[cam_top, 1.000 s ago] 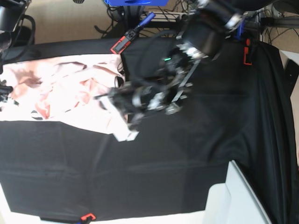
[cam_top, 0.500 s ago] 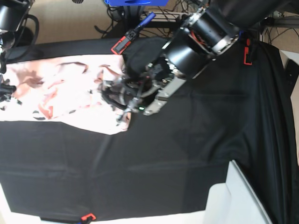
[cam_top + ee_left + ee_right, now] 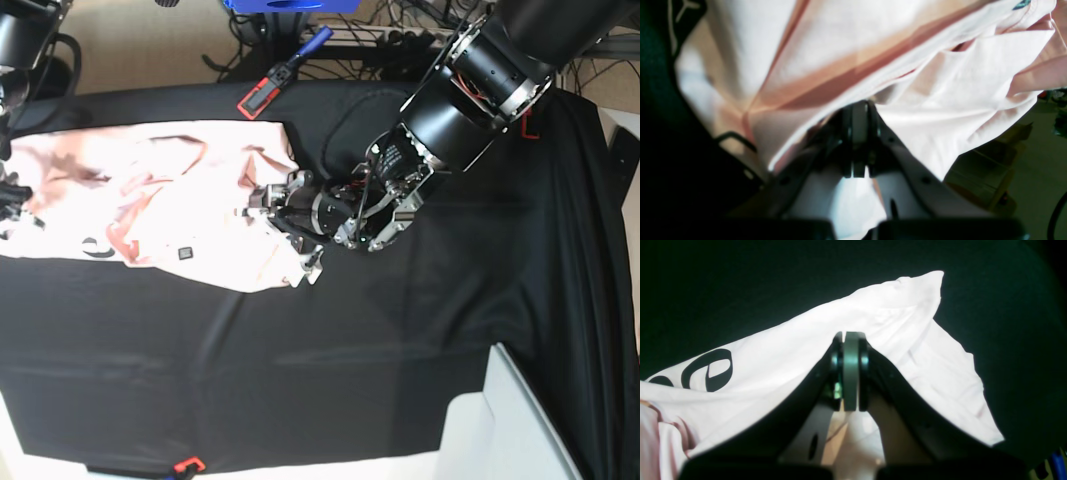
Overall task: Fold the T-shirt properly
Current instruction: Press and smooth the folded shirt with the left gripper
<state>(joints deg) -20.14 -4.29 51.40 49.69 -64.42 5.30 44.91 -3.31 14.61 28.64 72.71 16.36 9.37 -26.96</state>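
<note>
The pale pink T-shirt point(image 3: 170, 195) lies wrinkled on the left of the black table cloth point(image 3: 330, 350). My left gripper point(image 3: 262, 207) is at the shirt's right edge. In the left wrist view it point(image 3: 858, 108) is shut on a fold of the shirt point(image 3: 940, 110), which hangs over the jaws. My right gripper point(image 3: 12, 200) is at the shirt's far left edge. In the right wrist view it point(image 3: 850, 336) is shut on the shirt point(image 3: 783, 350) near a corner, with dark printed lettering point(image 3: 706, 370) to its left.
Red and black clamps hold the cloth at the back point(image 3: 262, 95), the back right point(image 3: 528, 115) and the front edge point(image 3: 187, 465). A white block point(image 3: 510, 420) stands at the front right. Cables and a blue frame point(image 3: 290, 5) lie beyond the back edge.
My left gripper has moved down and a little right with the shirt's edge. The fabric it held bunched up now lies spread flatter, reaching farther right. The right gripper has stayed put.
</note>
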